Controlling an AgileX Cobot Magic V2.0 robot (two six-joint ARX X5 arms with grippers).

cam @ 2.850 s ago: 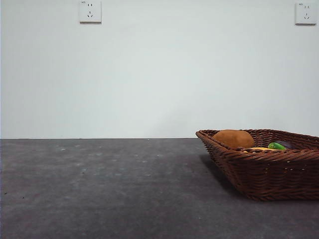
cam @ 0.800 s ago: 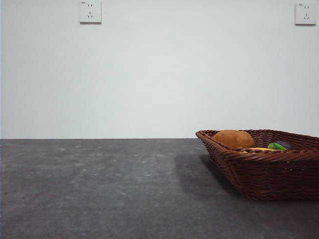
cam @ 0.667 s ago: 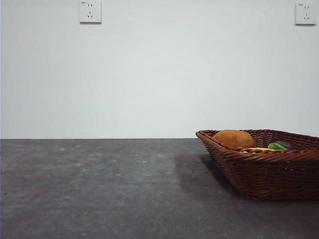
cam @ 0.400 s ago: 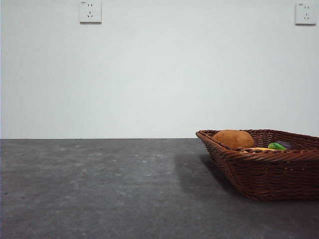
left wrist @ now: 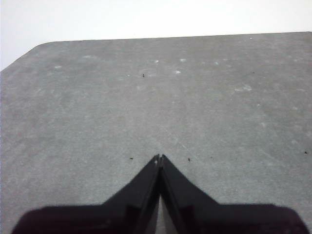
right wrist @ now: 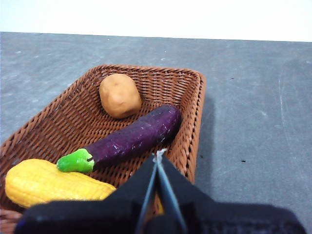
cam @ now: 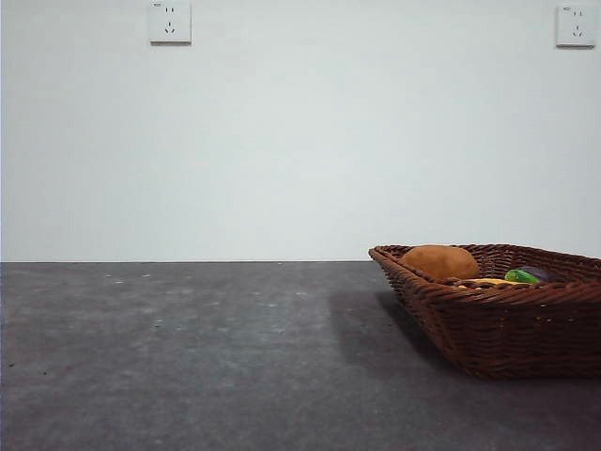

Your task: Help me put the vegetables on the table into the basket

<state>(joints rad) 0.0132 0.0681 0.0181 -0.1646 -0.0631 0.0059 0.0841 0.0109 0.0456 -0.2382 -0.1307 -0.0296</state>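
All three vegetables already lie inside the basket [right wrist: 73,117], so by the look of it the task is finished. The potato [right wrist: 120,95] sits at the far end from the right tool [right wrist: 158,158], the eggplant [right wrist: 127,139] lies slantwise across the middle with its green stem toward the corn [right wrist: 53,184], and the corn rests on the basket floor just beside that tool, touching or nearly touching the eggplant's stem. The right tool hangs above the basket's near rim with its jaws pressed together and nothing between them, which fits a tool that has nothing left to carry. In the front view only the potato's top [cam: 439,262] and a bit of green, purple and yellow show over the woven rim [cam: 488,291], because the flared sides hide whatever lies low inside. Beyond the basket, the bench [cam: 188,357] carries no vegetable that I can see. The left tool [left wrist: 159,158] hovers over a bare stretch of bench, well apart from the basket, its jaws likewise pressed together and empty; it seems to be simply waiting.
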